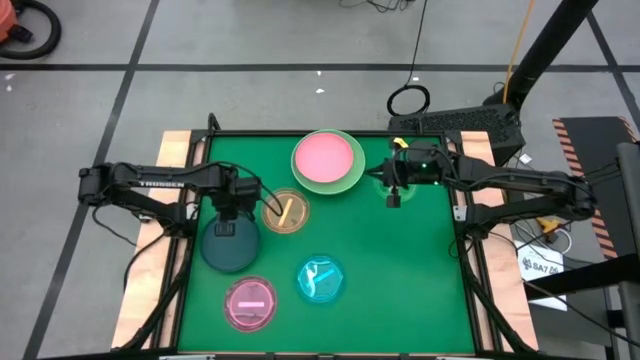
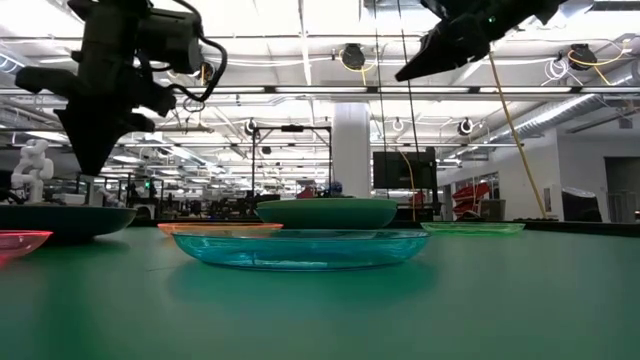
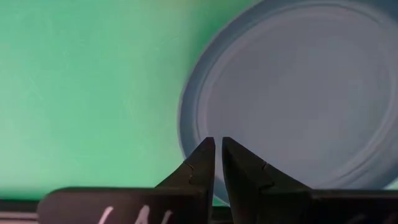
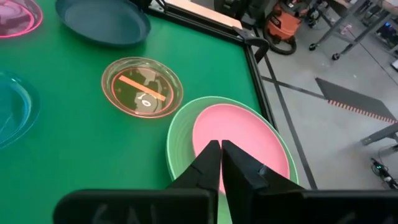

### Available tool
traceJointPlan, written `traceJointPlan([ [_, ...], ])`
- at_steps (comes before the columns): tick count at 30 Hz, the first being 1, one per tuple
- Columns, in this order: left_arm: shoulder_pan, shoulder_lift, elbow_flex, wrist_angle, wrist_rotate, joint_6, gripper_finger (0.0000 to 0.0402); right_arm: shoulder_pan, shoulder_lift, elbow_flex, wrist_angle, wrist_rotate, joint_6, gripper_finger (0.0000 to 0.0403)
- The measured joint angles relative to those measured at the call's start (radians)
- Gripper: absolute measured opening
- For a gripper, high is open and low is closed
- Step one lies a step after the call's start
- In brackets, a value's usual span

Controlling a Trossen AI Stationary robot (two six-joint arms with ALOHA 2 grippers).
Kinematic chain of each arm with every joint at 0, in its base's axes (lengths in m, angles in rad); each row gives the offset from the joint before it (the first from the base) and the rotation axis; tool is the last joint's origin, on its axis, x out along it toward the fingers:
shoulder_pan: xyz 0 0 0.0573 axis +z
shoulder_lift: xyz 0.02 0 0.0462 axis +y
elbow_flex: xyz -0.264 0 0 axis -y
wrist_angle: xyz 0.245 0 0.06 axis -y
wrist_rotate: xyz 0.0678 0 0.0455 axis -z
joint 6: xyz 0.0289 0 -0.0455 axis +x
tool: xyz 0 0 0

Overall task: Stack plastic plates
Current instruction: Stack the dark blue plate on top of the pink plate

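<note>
A pink plate [image 1: 327, 155] lies inside the large light-green plate [image 1: 350, 180] near the table's far edge. The amber plate [image 1: 285, 211], dark teal plate [image 1: 230, 247], magenta plate [image 1: 250, 303] and cyan plate [image 1: 321, 280] each rest flat on the green table. My left gripper [image 3: 217, 144] is shut and hovers above the dark teal plate's rim [image 3: 193, 124], clear of it in the low view [image 2: 92, 160]. My right gripper [image 4: 219, 147] is shut and hangs raised beside the light-green plate's right side [image 1: 392, 192], over the pink plate [image 4: 249, 140] in its wrist view.
In the low view a thin green plate [image 2: 472, 228] lies flat on the table toward the far right. The table has a raised dark frame [image 1: 465, 230] around it. Bare green surface [image 1: 410, 270] stretches over the table's right half.
</note>
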Motion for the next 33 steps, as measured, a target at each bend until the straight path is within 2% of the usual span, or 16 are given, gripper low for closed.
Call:
traceJointPlan([
  [10,0.001,-0.001,-0.029,0.075,-0.014,0.048,0.0038,0.000,-0.029,0.000,-0.035,0.000,0.009,0.0011],
  [16,0.001,0.000,-0.095,0.083,-0.023,0.042,0.0087,0.000,-0.029,0.000,-0.040,0.000,0.030,0.0011],
  [22,0.002,0.000,-0.090,0.125,-0.120,0.051,0.0141,0.000,-0.029,0.000,-0.057,0.001,0.065,0.0011],
  [26,0.024,0.000,-0.112,0.215,-0.120,0.072,0.0149,0.000,-0.029,0.000,-0.077,0.001,0.094,0.0011],
  [33,0.086,0.006,-0.122,0.228,-0.118,0.088,0.0149,0.000,-0.029,0.000,-0.111,0.001,0.135,0.0011],
])
